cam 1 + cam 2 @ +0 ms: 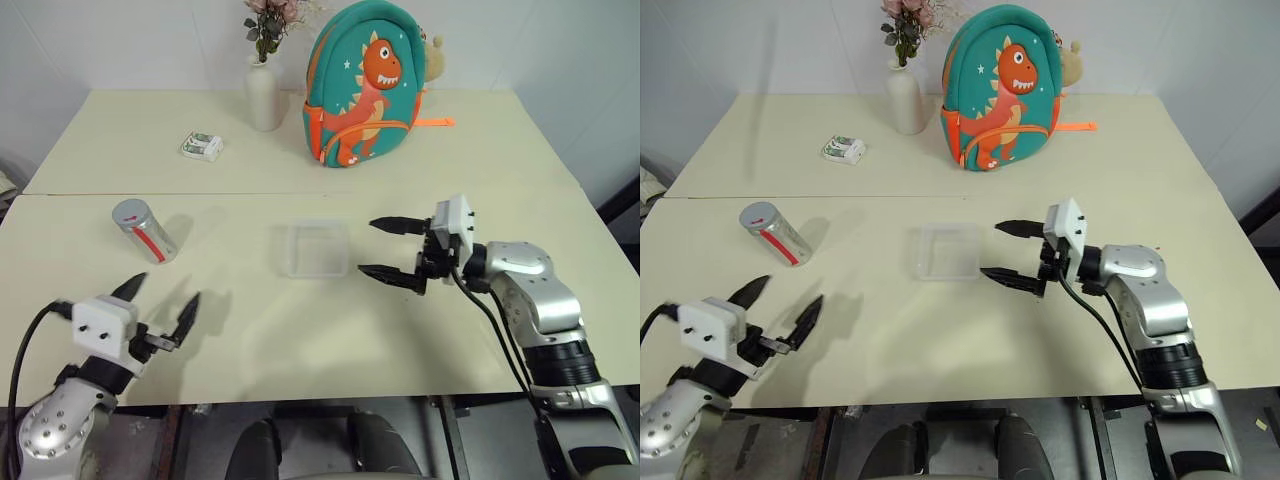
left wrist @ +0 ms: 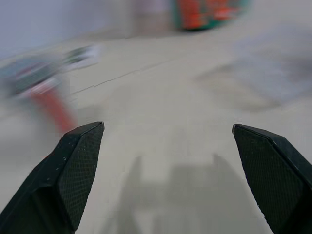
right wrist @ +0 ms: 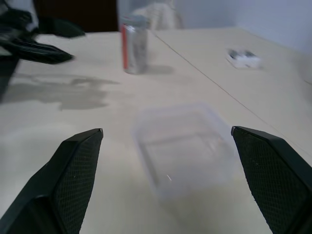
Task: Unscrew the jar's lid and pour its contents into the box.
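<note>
Cream worktop [image 1: 300,340] is carrying everything: the jar [image 1: 145,231] is standing on the left side with its lid [image 1: 129,213] still on, and the clear box [image 1: 313,248] is sitting mid-table, well apart from it. Left pincer [image 1: 160,303] is hovering near the front edge, below the jar, fingers spread wide and gripping nothing. Right pincer [image 1: 388,248] is pointing sideways just beside the box, also spread and empty. Vase [image 1: 264,93], dinosaur backpack [image 1: 365,85] and a small packet [image 1: 201,146] are sitting at the back.
</note>
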{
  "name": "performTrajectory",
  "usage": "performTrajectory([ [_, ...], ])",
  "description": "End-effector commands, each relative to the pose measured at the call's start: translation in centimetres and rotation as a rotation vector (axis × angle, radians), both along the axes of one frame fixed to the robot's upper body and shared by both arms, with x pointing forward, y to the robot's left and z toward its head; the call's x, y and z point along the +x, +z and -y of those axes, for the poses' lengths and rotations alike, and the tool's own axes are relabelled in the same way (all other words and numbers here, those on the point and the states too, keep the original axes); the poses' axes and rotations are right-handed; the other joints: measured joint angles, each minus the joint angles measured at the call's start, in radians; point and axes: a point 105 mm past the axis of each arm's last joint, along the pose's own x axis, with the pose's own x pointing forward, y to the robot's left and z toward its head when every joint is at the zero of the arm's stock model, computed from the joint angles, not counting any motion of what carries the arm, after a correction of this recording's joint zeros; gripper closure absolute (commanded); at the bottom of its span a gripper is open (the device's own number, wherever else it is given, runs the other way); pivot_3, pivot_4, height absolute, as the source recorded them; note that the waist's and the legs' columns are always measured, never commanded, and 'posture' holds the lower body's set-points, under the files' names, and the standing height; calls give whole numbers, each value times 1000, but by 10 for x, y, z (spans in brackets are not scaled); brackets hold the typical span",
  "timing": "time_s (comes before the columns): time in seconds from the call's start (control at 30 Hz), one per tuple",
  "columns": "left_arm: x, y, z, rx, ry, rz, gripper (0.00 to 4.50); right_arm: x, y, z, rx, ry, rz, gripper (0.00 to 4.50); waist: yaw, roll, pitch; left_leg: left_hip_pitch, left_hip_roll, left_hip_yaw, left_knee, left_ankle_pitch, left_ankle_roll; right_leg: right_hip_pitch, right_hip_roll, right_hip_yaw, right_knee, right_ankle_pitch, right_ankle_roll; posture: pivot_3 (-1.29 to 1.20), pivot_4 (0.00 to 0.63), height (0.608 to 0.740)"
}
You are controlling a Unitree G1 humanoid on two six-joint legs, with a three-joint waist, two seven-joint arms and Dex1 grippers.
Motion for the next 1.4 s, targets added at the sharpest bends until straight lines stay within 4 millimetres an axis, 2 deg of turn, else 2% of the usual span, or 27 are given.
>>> performTrajectory([
  [0.03, -8, 16, -18, -32, 220, 96, 0, -4, 19, -18, 41, 82, 62, 54, 2, -1, 0, 0, 0, 0, 0, 0, 0, 0, 0, 0, 0, 0, 0, 0, 150, 740],
  [0.17, 0, 22, -43, -80, 381, 156, 0, -1, 24, -28, 64, 103, 75, 54, 3, -2, 0, 0, 0, 0, 1, 1, 0, 0, 0, 1, 0, -2, -5, 0, 150, 740],
  [0.3, 22, 25, -44, -78, 306, 150, 0, -4, 28, -35, 79, 121, 91, 54, 2, -3, 0, 0, -1, 1, 2, 1, 0, 0, 0, 2, -1, -2, -5, 0, 150, 740],
  [0.43, 39, 28, -56, -93, 296, 157, 0, -8, 34, -41, 98, 128, 102, 54, 0, -3, 0, -1, 0, 1, 0, 0, -2, -1, 0, 1, 0, 1, -1, 0, 150, 740],
  [0.53, 54, 27, -49, -91, 243, 145, 0, -13, 39, -43, 109, 141, 111, 54, 1, -3, 0, -1, 0, 1, -1, -1, -3, -2, 1, 1, 0, 3, 4, 0, 150, 740],
  [0.83, 76, 19, -29, -109, 229, 137, 0, -22, 41, -44, 133, 137, 101, 54, 3, -3, 0, -1, 1, 2, -1, -2, -4, -2, 1, 0, 0, 3, 4, 0, 150, 740],
  [1.0, 85, 23, -41, -75, 293, 157, 0, -20, 39, -42, 132, 123, 89, 54, 2, -3, 0, -1, 1, 2, -1, -2, -3, -2, 1, 1, 0, 3, 5, 0, 150, 740],
  [1.27, 98, 13, -42, -116, 297, 142, 0, -17, 41, -41, 138, 109, 93, 54, 3, -3, 0, -1, 1, 2, -1, -2, -3, -2, 1, 1, 0, 3, 5, 0, 150, 740],
  [1.4, 113, 17, -41, -100, 266, 151, 0, -17, 40, -44, 143, 114, 88, 54, 6, -3, 0, -1, 1, 1, -1, -1, -3, -2, 1, 0, 0, 3, 6, 0, 150, 740],
])
